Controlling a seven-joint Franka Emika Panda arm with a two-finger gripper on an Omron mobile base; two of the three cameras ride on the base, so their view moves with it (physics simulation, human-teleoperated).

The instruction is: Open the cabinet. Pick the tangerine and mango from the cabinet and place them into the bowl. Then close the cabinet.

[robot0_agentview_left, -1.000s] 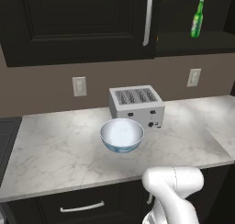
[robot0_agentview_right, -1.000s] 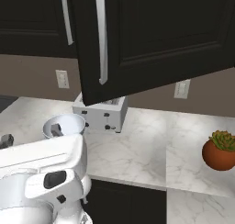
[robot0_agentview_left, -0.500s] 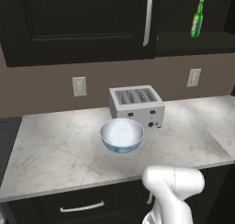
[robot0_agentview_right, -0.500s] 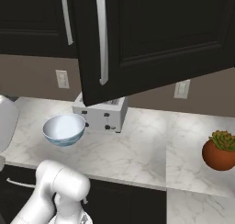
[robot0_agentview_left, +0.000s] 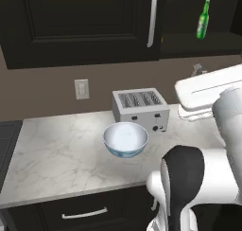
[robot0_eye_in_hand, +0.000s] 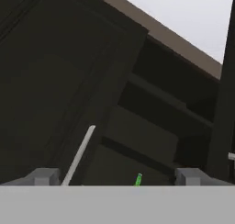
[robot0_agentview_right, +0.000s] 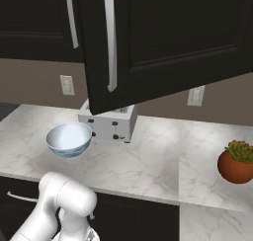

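Swung upward since half a second ago, the arm is raised; the gripper (robot0_eye_in_hand: 117, 177) is spread before the open cabinet (robot0_agentview_right: 163, 42), green bottle (robot0_agentview_left: 203, 20) inside.

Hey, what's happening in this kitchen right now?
A white robot arm is working at the black wall cabinet. Its right door is swung open, the left one is shut, and a green bottle stands on a shelf inside. The gripper is open, empty, and looks up at the cabinet shelves. The pale blue bowl sits empty on the marble counter in front of the silver toaster, so no fruit has gone in yet. A potted plant stands off to the right.
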